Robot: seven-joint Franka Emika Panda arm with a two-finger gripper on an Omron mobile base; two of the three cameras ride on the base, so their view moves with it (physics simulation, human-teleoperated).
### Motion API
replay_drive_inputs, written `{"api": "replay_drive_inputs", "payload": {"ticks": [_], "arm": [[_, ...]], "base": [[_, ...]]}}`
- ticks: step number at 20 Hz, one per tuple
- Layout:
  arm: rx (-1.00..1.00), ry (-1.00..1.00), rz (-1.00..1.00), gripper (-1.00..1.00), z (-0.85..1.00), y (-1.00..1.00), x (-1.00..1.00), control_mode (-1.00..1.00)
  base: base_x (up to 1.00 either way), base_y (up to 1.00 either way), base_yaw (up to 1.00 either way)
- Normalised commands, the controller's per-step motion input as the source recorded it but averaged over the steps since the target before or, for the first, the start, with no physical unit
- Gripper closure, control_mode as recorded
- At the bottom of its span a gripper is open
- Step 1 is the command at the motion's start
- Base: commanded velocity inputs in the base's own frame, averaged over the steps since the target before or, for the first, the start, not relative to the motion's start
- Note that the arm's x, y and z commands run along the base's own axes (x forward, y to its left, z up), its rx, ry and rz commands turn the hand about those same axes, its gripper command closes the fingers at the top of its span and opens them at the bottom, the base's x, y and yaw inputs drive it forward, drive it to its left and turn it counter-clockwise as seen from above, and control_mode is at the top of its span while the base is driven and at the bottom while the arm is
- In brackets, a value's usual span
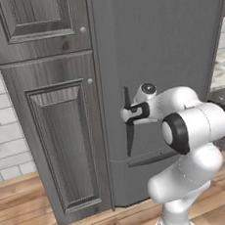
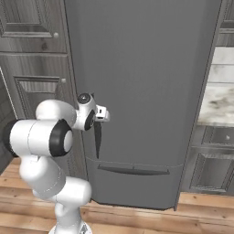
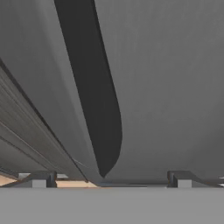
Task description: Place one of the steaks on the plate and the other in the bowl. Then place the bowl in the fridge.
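Note:
The fridge [image 1: 166,40] [image 2: 146,68] [image 3: 166,87] is a tall flat grey appliance straight ahead, with its door closed. Its dark vertical handle [image 1: 130,132] [image 2: 98,139] [image 3: 96,96] runs down the door's left side. My gripper [image 1: 129,113] [image 2: 104,114] [image 3: 111,179] is right at the upper part of this handle and stands open. In the hand view the handle lies between the two wide-apart fingertips, with nothing gripped. The steaks, the plate and the bowl are out of view.
Wood-grain panelled cabinets [image 1: 51,116] [image 2: 32,27] stand directly left of the fridge. A marble counter [image 2: 217,103] with drawers [image 2: 210,169] below it lies to the right. A horizontal lower handle [image 2: 132,170] crosses the fridge's bottom drawer. Wooden floor [image 1: 21,212] lies in front.

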Motion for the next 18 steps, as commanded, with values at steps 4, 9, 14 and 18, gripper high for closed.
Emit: {"api": "replay_drive_inputs", "payload": {"ticks": [4,9,14,18], "arm": [[0.0,-0.03,-0.02,-1.0,-0.15,0.03,0.13,-1.0],[0.0,-0.01,-0.03,-1.0,-0.1,0.03,0.19,-1.0],[0.0,0.0,-0.02,-1.0,-0.01,0.06,0.18,-1.0],[0.0,0.0,0.0,-1.0,0.0,0.04,0.13,-1.0]], "base": [[0.0,0.0,0.0],[0.0,0.0,0.0],[0.0,0.0,0.0],[0.0,0.0,0.0]]}}
